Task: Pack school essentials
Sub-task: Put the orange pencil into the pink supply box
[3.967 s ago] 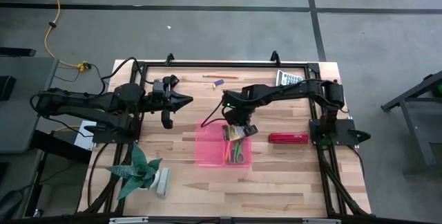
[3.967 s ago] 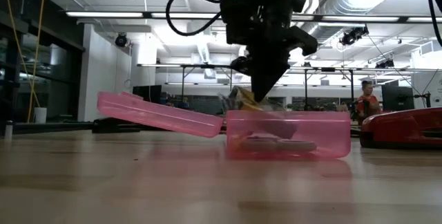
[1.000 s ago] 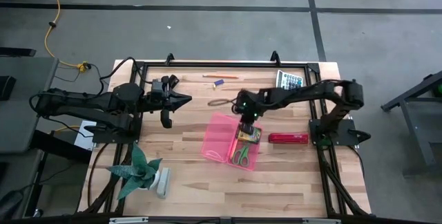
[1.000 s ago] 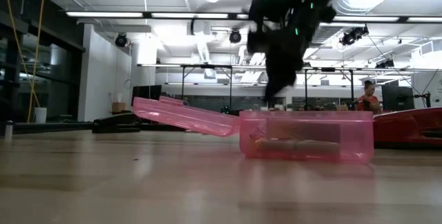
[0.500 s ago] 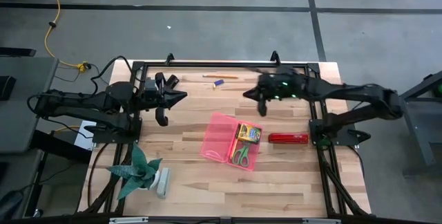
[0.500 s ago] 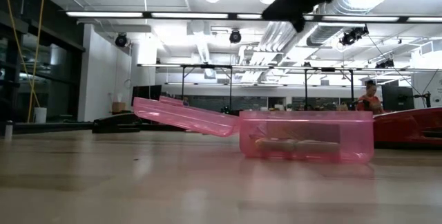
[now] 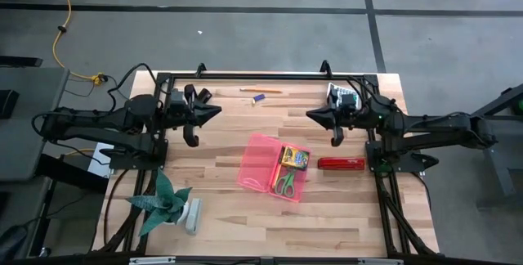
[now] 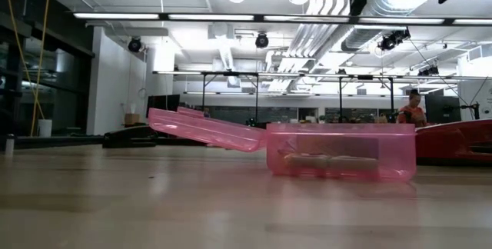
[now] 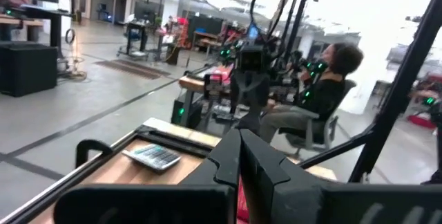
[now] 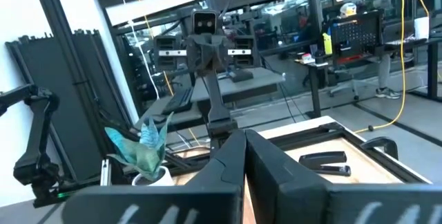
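An open pink plastic box (image 7: 274, 167) lies mid-table, its lid (image 7: 257, 159) swung out toward the left. Inside rest the yellow-green crayon box (image 7: 294, 158) and the green-handled scissors (image 7: 283, 184). In the low view the box (image 8: 338, 153) shows with its lid (image 8: 204, 128) slanting up. An orange pencil (image 7: 260, 91) and a small blue eraser (image 7: 259, 98) lie flat near the far edge. My left gripper (image 7: 217, 111) hovers shut at the left. My right gripper (image 7: 309, 115) hovers shut at the right, its tip pointing left. Both are well off the box.
A red stapler (image 7: 341, 163) lies right of the box, and shows too in the low view (image 8: 453, 141). A calculator (image 7: 343, 95) sits at the far right corner, partly under my right arm. A potted plant (image 7: 167, 204) stands at the near left. People show in the room beyond.
My right gripper has risen from above the crayon box in the pink box and drawn back toward the table's far right, and now points level to the left. My left gripper has shifted slightly toward the left edge. The box has shifted slightly, and the crayon box has settled inside it.
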{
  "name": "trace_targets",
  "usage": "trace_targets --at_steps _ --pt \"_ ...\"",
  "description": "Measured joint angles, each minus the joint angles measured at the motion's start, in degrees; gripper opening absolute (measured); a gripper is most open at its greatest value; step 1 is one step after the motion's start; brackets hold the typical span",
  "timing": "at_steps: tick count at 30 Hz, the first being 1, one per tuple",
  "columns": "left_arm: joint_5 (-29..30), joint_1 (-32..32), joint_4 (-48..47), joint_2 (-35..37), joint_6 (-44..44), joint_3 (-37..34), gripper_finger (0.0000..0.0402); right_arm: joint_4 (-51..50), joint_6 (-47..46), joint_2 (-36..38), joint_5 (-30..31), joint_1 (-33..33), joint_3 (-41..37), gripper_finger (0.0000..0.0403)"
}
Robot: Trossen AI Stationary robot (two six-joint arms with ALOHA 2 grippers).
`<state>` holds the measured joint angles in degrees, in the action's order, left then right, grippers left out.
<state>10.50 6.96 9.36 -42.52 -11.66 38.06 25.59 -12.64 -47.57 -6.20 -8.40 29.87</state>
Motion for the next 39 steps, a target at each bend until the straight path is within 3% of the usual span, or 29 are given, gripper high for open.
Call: trace_targets --at_steps 16,22,27,39 --pt "-0.11 -0.04 1.07 0.0 0.02 -0.02 0.0 -0.05 0.06 0.0 0.23 0.0 0.0 0.0" --pt "-0.15 -0.04 0.97 0.0 1.28 -0.02 0.0 -0.4 -1.76 -1.35 6.37 -0.03 0.3 0.0" --pt "-1.1 0.27 0.97 0.0 1.81 -0.04 0.0 -14.04 -7.03 -11.37 10.08 -4.28 8.86 0.0" --pt "-1.87 1.33 -0.15 0.0 0.91 -0.07 0.0 -42.36 5.48 -44.53 -2.1 -21.95 40.36 0.0013"
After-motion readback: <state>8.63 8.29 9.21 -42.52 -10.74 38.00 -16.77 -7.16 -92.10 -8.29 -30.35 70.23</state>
